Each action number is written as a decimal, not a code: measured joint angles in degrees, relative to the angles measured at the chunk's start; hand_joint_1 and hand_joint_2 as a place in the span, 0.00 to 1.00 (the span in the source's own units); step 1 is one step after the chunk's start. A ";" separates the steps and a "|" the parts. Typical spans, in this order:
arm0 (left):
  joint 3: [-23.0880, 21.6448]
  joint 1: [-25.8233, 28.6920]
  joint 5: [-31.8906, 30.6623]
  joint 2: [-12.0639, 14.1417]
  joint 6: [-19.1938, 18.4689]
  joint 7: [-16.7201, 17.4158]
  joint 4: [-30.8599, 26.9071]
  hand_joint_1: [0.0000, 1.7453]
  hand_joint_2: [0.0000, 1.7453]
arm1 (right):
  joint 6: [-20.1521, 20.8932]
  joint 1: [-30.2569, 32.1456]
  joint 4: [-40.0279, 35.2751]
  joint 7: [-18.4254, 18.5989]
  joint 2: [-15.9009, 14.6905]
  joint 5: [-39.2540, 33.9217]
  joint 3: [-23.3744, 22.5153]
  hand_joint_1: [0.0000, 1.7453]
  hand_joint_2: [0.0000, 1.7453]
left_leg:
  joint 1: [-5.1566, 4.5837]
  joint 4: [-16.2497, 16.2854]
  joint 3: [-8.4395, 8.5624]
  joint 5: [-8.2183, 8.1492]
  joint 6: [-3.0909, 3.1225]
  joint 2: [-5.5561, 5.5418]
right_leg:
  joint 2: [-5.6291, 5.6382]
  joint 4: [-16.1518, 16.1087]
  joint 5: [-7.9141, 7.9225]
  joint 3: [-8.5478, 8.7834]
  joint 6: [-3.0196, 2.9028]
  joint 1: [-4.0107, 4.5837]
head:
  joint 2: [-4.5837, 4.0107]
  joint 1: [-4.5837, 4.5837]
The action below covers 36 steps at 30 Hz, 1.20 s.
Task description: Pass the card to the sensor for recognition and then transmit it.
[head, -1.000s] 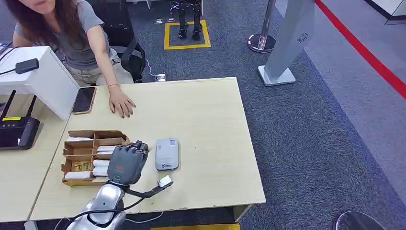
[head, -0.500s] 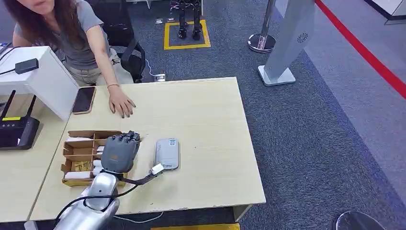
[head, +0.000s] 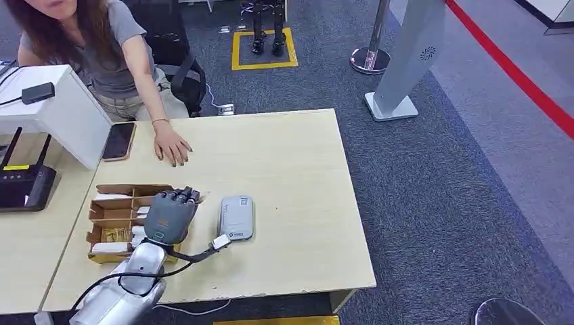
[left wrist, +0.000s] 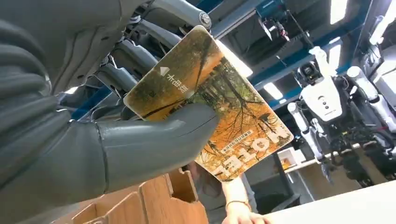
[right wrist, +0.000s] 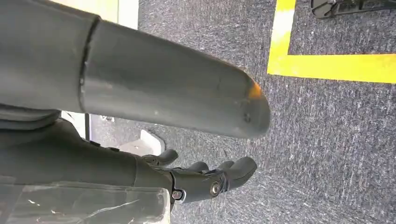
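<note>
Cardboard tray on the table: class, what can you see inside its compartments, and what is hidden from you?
The cardboard tray holds white cards and one yellowish item in its open compartments. The left hand, gripping a card, covers part of the tray's near-right compartments, so what lies under it there cannot be seen.

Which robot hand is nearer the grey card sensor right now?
Left. The left robot hand sits just beside the sensor, holding the card; the right robot hand hangs over the floor.
</note>
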 joint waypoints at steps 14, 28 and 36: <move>-3.80 -0.47 0.00 -1.11 1.79 -0.33 2.05 1.00 1.00 | 0.33 -0.21 0.00 0.15 0.02 0.00 0.74 0.00 0.00 | 0.00 0.00 0.00 0.00 0.00 0.00 | 0.00 0.00 0.00 0.00 0.00 0.00 | 0.00 0.02; -4.57 -1.07 0.00 -3.15 2.34 -2.19 3.89 1.00 1.00 | 0.74 -0.32 0.00 0.17 0.07 0.11 1.16 0.00 0.00 | 0.00 0.01 0.00 0.00 0.00 0.00 | 0.00 0.00 0.00 0.00 0.01 0.00 | 0.00 0.02; -4.90 -2.43 0.00 -3.78 3.10 -2.73 6.03 1.00 1.00 | 0.76 -0.60 0.00 0.68 0.09 0.33 1.79 0.00 0.00 | 0.00 0.02 0.00 0.00 0.00 0.00 | 0.00 0.00 0.01 0.00 0.01 0.00 | 0.00 0.00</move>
